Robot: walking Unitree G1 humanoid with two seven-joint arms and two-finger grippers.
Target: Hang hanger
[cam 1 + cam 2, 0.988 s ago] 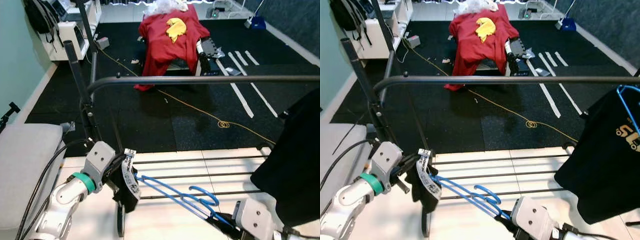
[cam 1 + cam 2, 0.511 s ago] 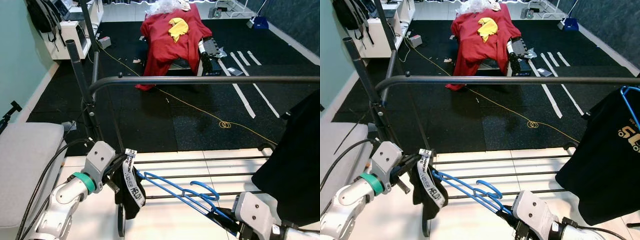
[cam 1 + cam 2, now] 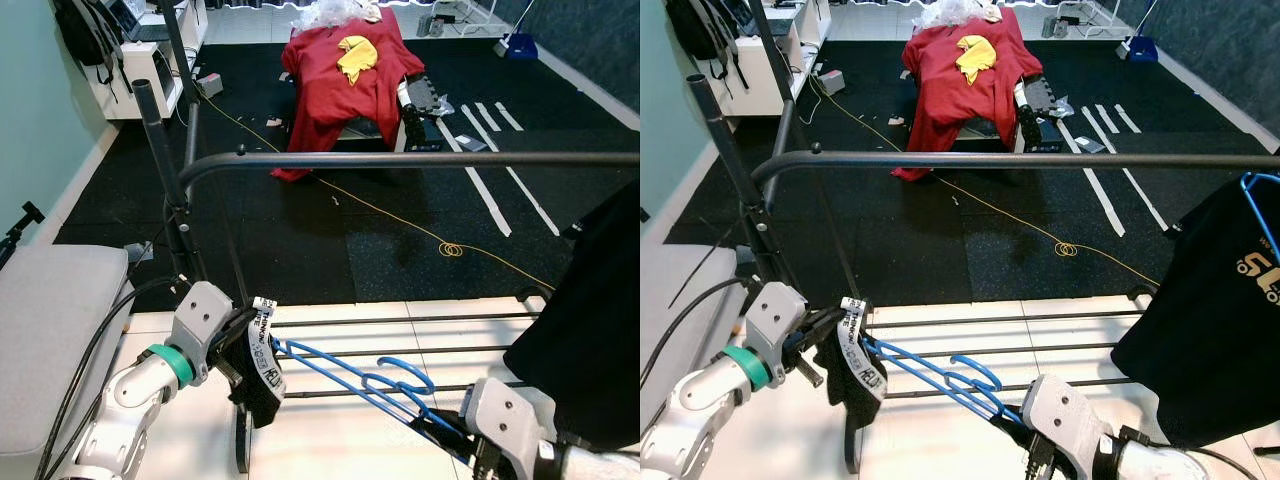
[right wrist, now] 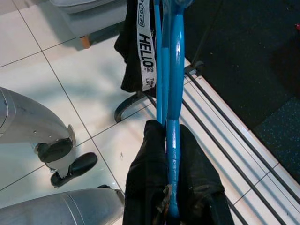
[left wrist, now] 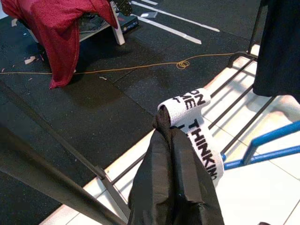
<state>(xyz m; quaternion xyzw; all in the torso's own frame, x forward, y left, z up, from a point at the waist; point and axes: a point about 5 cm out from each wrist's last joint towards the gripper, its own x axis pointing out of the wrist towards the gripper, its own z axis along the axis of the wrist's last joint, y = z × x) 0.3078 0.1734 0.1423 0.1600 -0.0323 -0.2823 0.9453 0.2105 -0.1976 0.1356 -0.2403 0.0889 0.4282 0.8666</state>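
Two grippers are working low in front of the clothes rack point(image 3: 400, 158), well below its grey top bar. The right gripper point(image 4: 169, 154) is pinching the blue hanger point(image 3: 345, 375), its black fingers point(image 4: 197, 173) pressed against the plastic from both sides, and the hanger is stretching from there toward the rack's upright post, hovering well above the rack's lower rails point(image 3: 1040, 350). At the hanger's far end, nearest that post, the left gripper point(image 5: 171, 140) is clamping a black garment point(image 3: 258, 385) with a white lettered waistband point(image 5: 194, 122), and the cloth is dangling below the fingers. A black T-shirt point(image 3: 1210, 320) is hanging on another blue hanger at the rack's opposite end. Beyond the rack, a red cloth point(image 3: 340, 65) is draped over a low piece of furniture on the dark floor.
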